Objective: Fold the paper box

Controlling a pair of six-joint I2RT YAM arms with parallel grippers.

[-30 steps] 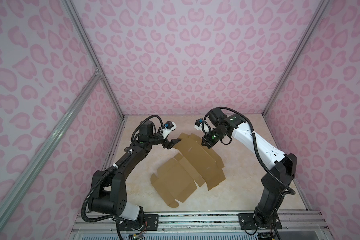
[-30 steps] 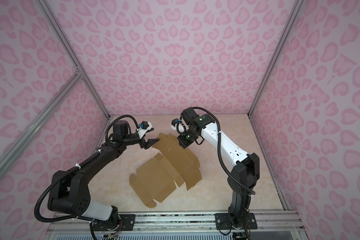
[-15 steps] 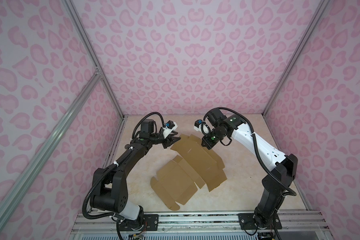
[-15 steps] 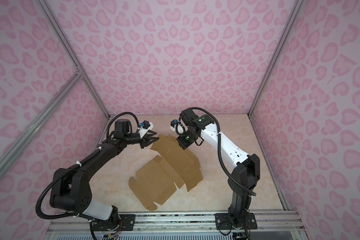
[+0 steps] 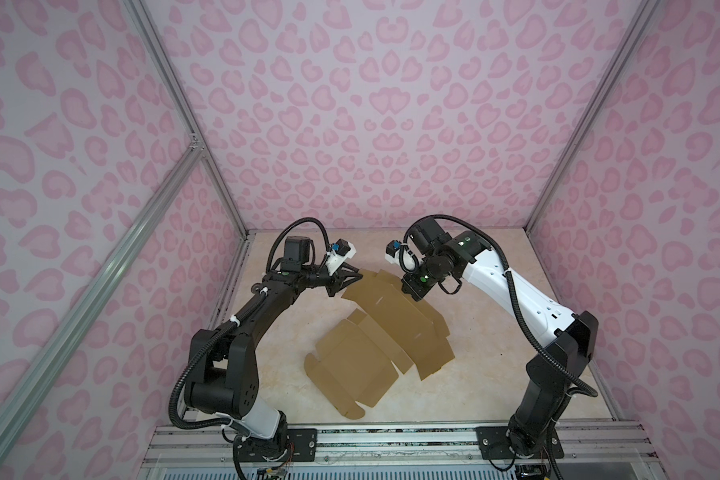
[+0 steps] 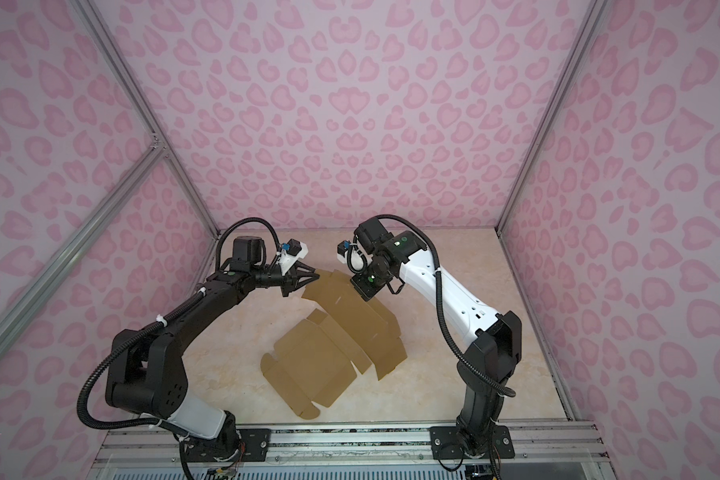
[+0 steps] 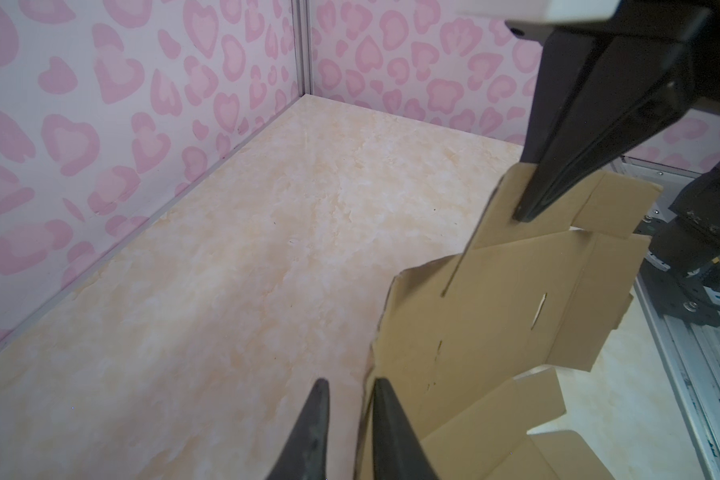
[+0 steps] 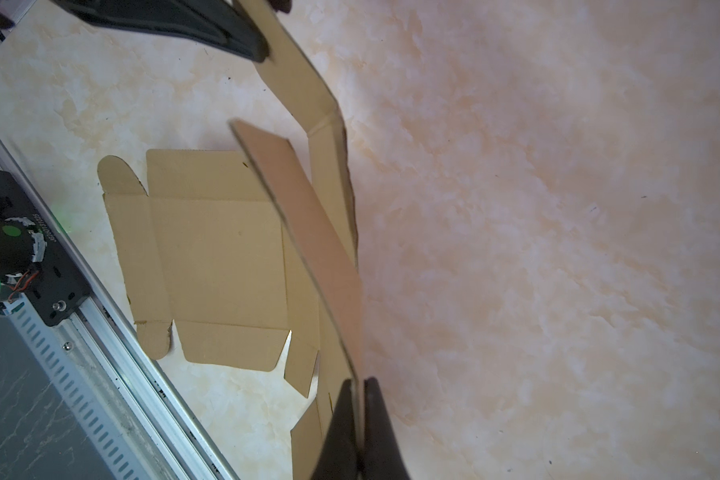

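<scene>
Looks like the far-panel lift: right hand [image 8: 358,382] clamped on the paper box [image 5: 358,365] edge, left hand [image 7: 350,386] straddling its corner unclamped; next, pinch and crease upright.

A beige marbled counter [image 5: 487,374] sits between pink walls [image 5: 391,124] printed with heart-like blotches, joined by silver metal posts [image 5: 173,83]. A metal rail [image 5: 391,440] lines its near edge, with a slotted grey strip [image 8: 80,407] beside it.
</scene>
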